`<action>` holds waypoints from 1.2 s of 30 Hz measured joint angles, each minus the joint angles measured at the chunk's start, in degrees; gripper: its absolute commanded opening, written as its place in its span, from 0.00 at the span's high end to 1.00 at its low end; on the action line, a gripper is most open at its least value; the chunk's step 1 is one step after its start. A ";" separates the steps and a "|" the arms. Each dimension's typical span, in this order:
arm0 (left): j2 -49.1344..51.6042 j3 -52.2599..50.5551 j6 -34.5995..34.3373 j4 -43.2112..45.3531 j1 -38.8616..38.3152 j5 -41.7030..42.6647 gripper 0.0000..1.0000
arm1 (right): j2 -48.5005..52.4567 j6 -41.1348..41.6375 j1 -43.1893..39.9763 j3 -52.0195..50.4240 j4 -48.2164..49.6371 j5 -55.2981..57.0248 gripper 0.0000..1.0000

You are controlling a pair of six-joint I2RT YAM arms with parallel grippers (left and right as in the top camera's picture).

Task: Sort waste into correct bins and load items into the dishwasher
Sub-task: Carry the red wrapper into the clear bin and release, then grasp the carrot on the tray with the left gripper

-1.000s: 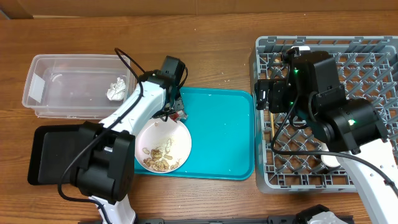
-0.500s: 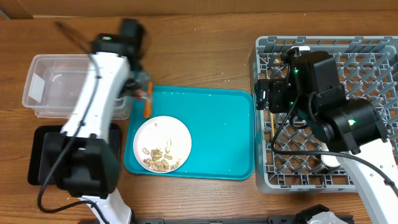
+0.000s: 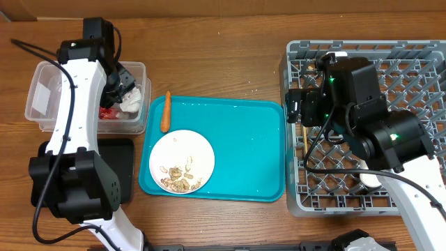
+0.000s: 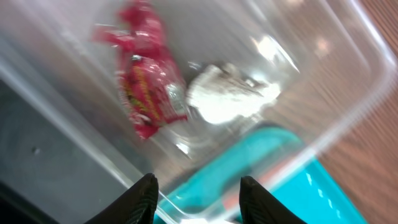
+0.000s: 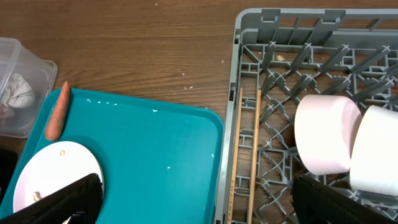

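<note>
My left gripper hangs over the tub, jaws apart and empty; the red wrapper lies inside. The carrot lies on the teal tray at the gripper's 4 o'clock, long axis 12-to-6. Left arm is nearer; right gripper stands wide, empty.

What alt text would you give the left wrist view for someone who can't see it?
A crumpled red wrapper and a white tissue lie side by side in a clear tub; the jaws stand apart below, empty.

Red wrapper, white tissue, clear tub — orange carrot, teal tray, white plate — grey lattice-floored rack.
</note>
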 measured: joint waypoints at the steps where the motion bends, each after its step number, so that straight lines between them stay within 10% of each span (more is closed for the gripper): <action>1: 0.04 0.59 2.08 -0.15 -0.39 0.94 0.52 | 0.00 0.02 0.00 0.00 0.04 -0.02 0.00; 16: 3.58 -2.84 17.90 5.27 -25.33 -4.70 0.32 | 0.00 0.00 0.00 0.00 0.00 0.00 0.00; 36: 15.80 -4.68 15.04 5.20 -20.59 -11.08 0.41 | 0.00 0.00 0.00 0.00 0.07 0.00 0.00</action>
